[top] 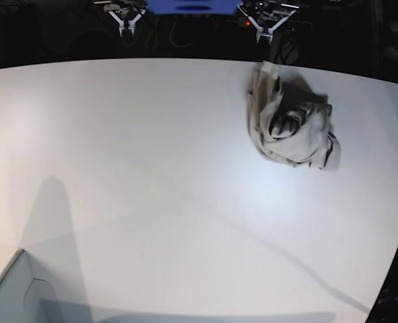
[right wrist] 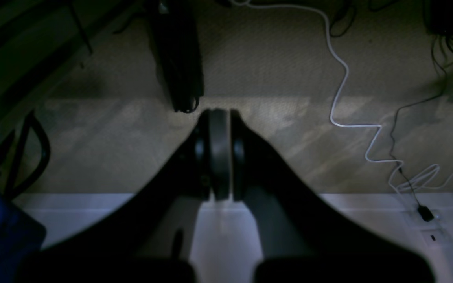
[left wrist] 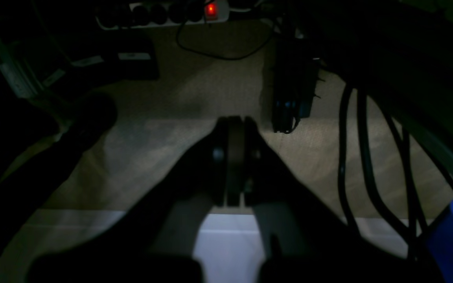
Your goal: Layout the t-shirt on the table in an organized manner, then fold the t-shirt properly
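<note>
Table took up most of base view, white, matte, curved far edge. Nothing on it but the t-shirt, which lay crumpled in a heap on the far part, on the left-arm side, near the far edge. Folds bunched, darker inside showing in places; sleeves and hem not separable in the heap.

Step, as judged: layout not begun. Garment needed spreading flat before any fold.

Both arms sat back beyond the far edge, well apart from the cloth. Left hand was closed, tips together, holding nothing; wrist view showed carpet floor, a power strip and cables below. Right hand likewise closed and empty, over carpet with a white cable.

Next move, prob.: left arm is nearer the heap, so open that hand, reach in, pinch an outer edge and pull it out flat; right to take the opp. side.

Containers: only a pale box corner at near edge of base view; contents not visible.
</note>
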### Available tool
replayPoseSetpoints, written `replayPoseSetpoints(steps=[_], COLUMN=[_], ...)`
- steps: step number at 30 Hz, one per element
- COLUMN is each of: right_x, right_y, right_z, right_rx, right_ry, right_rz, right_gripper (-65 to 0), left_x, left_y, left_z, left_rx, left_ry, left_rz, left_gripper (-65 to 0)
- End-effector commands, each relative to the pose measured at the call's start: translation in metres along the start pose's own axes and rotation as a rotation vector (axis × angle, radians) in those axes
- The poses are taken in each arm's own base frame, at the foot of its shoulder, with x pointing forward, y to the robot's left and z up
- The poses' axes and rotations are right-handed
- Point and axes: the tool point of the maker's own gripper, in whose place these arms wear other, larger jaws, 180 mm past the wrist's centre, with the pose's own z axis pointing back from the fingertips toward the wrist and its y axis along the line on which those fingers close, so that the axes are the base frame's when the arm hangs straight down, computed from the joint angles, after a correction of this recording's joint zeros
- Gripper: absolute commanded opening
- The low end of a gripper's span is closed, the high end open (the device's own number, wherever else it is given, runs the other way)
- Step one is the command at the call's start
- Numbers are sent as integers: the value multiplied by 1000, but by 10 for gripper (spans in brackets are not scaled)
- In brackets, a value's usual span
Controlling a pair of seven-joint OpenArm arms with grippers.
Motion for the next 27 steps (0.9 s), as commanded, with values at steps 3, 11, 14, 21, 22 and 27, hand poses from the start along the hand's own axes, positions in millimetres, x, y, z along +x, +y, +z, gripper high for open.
replayPoseSetpoints(steps=[3, 11, 14, 21, 22, 27], right_x=[-4, -4, -4, -4, -4, -4], right_y=[6, 6, 6, 6, 6, 6], right_z=[0, 0, 0, 0, 0, 0], right_rx=[26, 26, 26, 26, 26, 26], right_ry=[9, 9, 9, 9, 9, 9], right_rz=[-4, -3, -3, -3, -3, -3], right_gripper=[-650, -650, -650, -650, -650, -650], left_x=[2, 2, 2, 2, 2, 8], left_y=[2, 2, 2, 2, 2, 2], left_z=[0, 0, 0, 0, 0, 0], left_rx=[8, 8, 8, 8, 8, 8], left_ry=[-4, -4, -4, -4, -4, -10], left_rz=[3, 3, 3, 3, 4, 3], left_gripper=[-650, -650, -650, -650, -650, -650])
